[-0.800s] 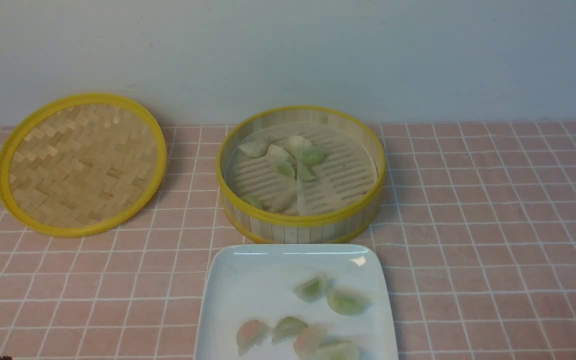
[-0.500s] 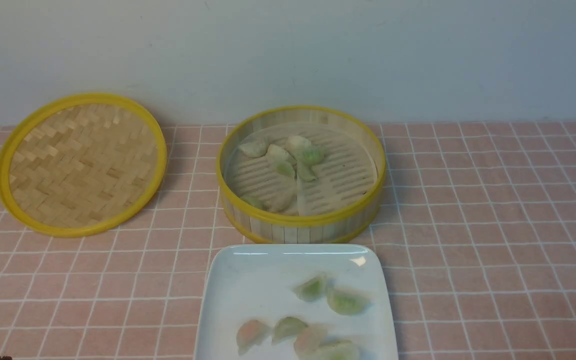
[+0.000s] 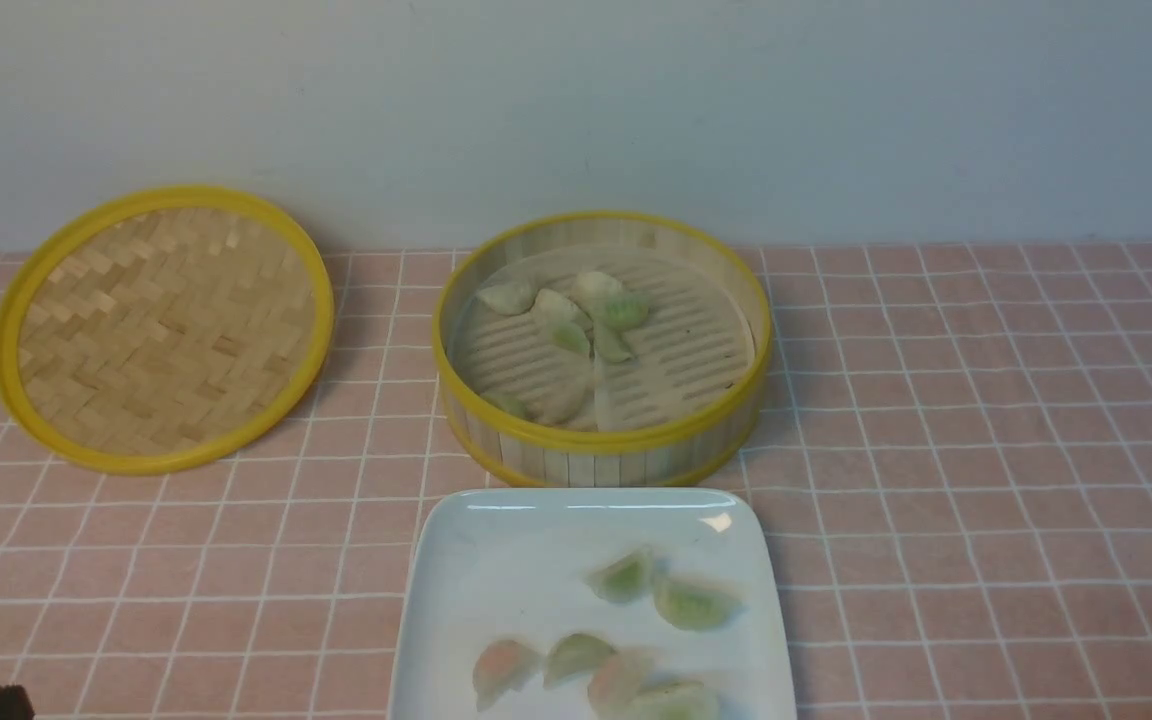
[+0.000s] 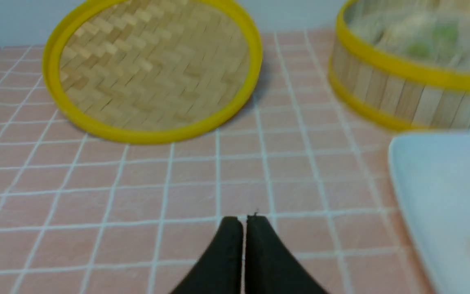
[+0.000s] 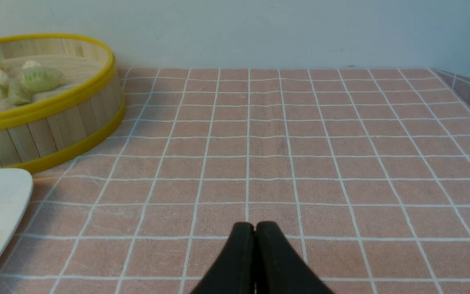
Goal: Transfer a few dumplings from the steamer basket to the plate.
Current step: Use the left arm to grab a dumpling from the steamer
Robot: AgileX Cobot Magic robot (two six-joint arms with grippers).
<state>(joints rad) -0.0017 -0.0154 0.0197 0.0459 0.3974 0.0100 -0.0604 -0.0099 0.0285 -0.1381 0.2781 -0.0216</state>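
Hovering over the table (image 3: pixel 936 450), held left pincer (image 4: pixel 243 218) and right pincer (image 5: pixel 254 223) fully closed, gripping nothing. Found several dumplings (image 3: pixel 693 603) on the plate (image 3: pixel 496 570) at six o'clock, others inside the steamer basket (image 3: pixel 601 455) at twelve, lid (image 3: pixel 161 330) at ten.

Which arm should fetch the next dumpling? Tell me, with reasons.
Left, probably. The left gripper, shut, shows at the front view's edge; the right gripper does not. The dumplings sit left of centre in the steamer basket.
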